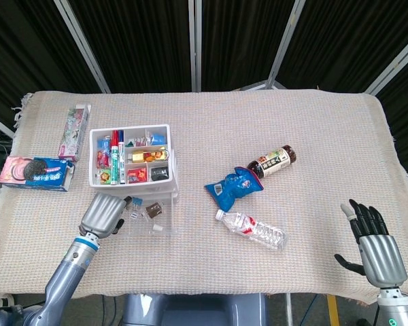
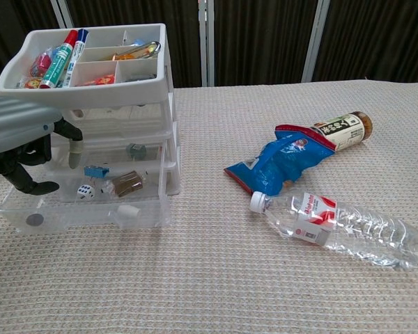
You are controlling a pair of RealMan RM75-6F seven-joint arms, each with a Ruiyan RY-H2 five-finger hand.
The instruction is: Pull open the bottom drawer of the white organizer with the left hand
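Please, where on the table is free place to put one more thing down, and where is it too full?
Bare cloth lies along the far edge behind the white organizer, and between the water bottle and the right hand. It is crowded around the blue pouch and sauce bottle, and at the organizer front where the left hand works.

Left hand (image 1: 105,215) reaching forward with fingers (image 2: 74,147) curling downward and gripping nothing, right hand (image 1: 377,250) resting apart, fingers spreading upward, holding nothing

My left hand (image 2: 24,142) cut by chest view's left edge, covers bottom drawer (image 2: 83,205) left part; contact unclear.
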